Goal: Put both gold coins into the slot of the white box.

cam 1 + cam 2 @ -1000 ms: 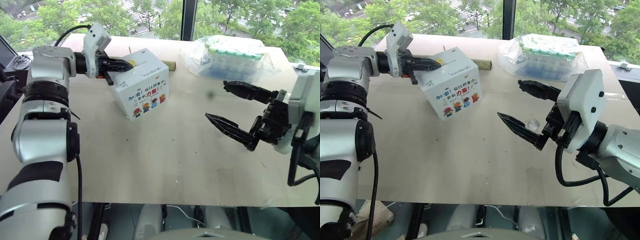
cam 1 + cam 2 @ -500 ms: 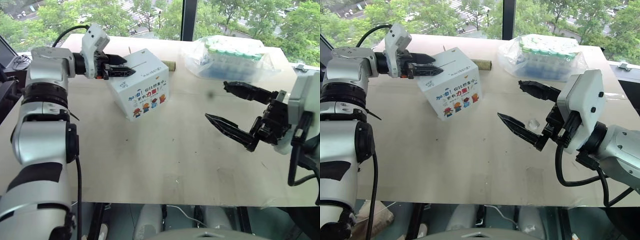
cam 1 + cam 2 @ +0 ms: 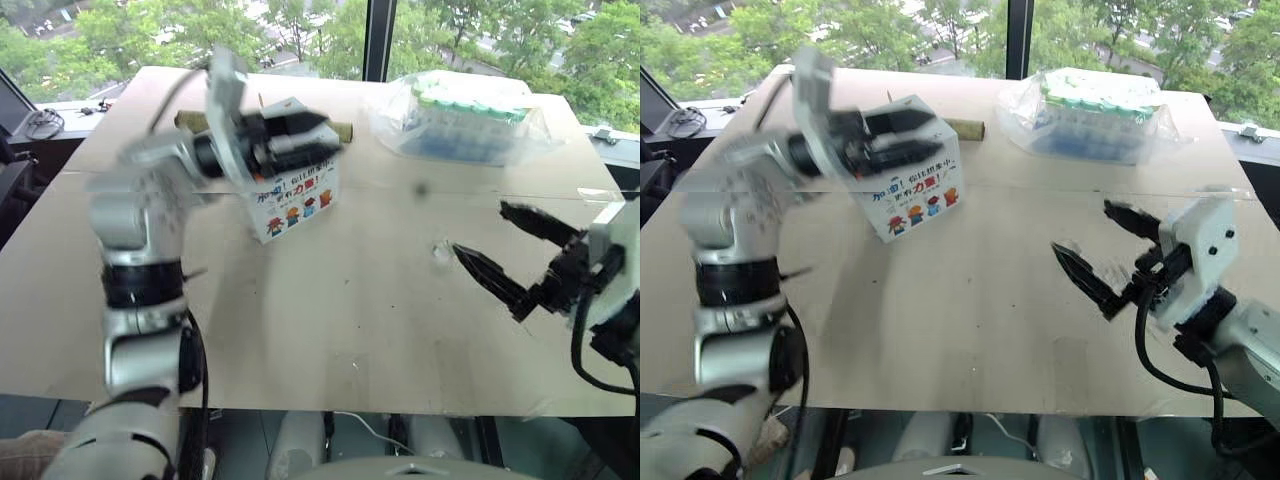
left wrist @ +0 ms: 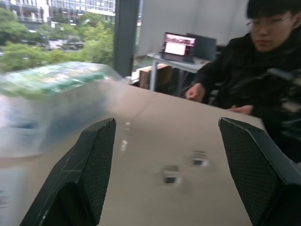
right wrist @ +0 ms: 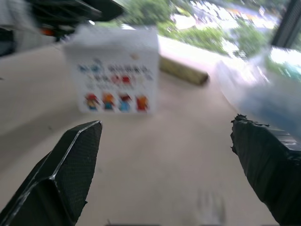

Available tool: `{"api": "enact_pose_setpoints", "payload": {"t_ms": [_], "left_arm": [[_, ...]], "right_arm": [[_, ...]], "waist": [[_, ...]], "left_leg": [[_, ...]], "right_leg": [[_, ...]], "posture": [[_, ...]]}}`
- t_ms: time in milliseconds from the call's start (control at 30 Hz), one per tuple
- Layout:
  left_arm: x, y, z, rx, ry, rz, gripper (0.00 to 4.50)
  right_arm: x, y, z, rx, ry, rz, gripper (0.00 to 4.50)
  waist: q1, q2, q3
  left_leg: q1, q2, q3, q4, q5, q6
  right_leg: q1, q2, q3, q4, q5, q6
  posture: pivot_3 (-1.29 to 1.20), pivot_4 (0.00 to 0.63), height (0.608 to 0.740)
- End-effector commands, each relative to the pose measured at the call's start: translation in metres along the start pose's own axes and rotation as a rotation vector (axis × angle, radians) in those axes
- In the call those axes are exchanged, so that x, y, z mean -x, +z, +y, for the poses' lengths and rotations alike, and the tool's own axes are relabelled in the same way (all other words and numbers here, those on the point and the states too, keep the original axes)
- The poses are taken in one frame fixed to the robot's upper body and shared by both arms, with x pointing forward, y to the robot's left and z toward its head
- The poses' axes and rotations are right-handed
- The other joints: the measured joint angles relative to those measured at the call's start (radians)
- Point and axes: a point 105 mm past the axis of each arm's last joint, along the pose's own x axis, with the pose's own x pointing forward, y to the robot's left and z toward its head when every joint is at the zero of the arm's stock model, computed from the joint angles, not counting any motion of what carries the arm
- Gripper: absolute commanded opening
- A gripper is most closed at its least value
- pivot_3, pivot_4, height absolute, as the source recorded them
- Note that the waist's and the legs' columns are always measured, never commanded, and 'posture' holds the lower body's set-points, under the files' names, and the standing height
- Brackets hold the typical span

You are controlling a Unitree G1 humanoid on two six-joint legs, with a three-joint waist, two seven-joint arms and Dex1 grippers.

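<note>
the white cardboard box with cartoon figures (image 3: 292, 190) stands at the far left of the pale counter (image 3: 330, 320), the left tool (image 3: 310, 135) spread empty over it. behind lie a brown tube (image 3: 965, 127) and a clear bag of green-capped tubes (image 3: 455, 118). the right tool (image 3: 500, 255) gapes empty.

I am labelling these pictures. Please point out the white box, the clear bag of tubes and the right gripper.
white box (image 3: 915, 197), right eye view, on its printed front face.
clear bag of tubes (image 3: 1090, 115), right eye view, on its middle.
right gripper (image 3: 1102, 257), right eye view, between its open fingertips.
</note>
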Motion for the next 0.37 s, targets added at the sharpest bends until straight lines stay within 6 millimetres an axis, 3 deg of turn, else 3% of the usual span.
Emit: {"api": "enact_pose_setpoints", "payload": {"t_ms": [33, 167, 233, 367], "left_arm": [[0.004, 0.001, -0.024, -0.05, 0.034, -0.012, 3.55], [0.027, -0.041, -0.036, -0.022, 0.133, 0.076, 3.55], [0.037, -0.054, -0.04, -0.009, 0.164, 0.099, 3.55], [0.06, -0.077, -0.042, 0.015, 0.234, 0.156, 3.55]], "right_arm": [[0.017, -0.003, -0.001, 0.086, -0.025, 0.018, 4.49], [0.043, -0.027, -0.006, 0.092, -0.064, 0.114, 4.49], [0.053, -0.034, -0.008, 0.084, -0.077, 0.135, 4.49], [0.07, -0.046, -0.013, 0.124, -0.128, 0.179, 4.49]], "waist": [[0.0, 0.0, 0.0], [0.002, 0.003, -0.002], [0.002, 0.003, -0.002], [0.002, 0.003, -0.002]], "left_leg": [[0.001, 0.0, 0.0, 0.001, 0.0, 0.0], [0.009, 0.0, 0.0, 0.0, 0.0, 0.0], [0.018, 0.0, 0.001, -0.005, 0.0, 0.0], [0.022, 0.0, 0.002, -0.005, 0.0, 0.0]], "right_leg": [[0.0, 0.0, 0.0, -0.001, 0.0, 0.0], [0.007, 0.001, 0.005, -0.003, 0.0, 0.0], [0.016, 0.001, 0.006, -0.007, 0.0, 0.0], [0.018, 0.002, 0.008, -0.007, 0.0, 0.0]], "posture": [[0.0, 0.15, 0.74], [0.0, 0.15, 0.74], [0.0, 0.15, 0.74], [0.0, 0.15, 0.74]]}}
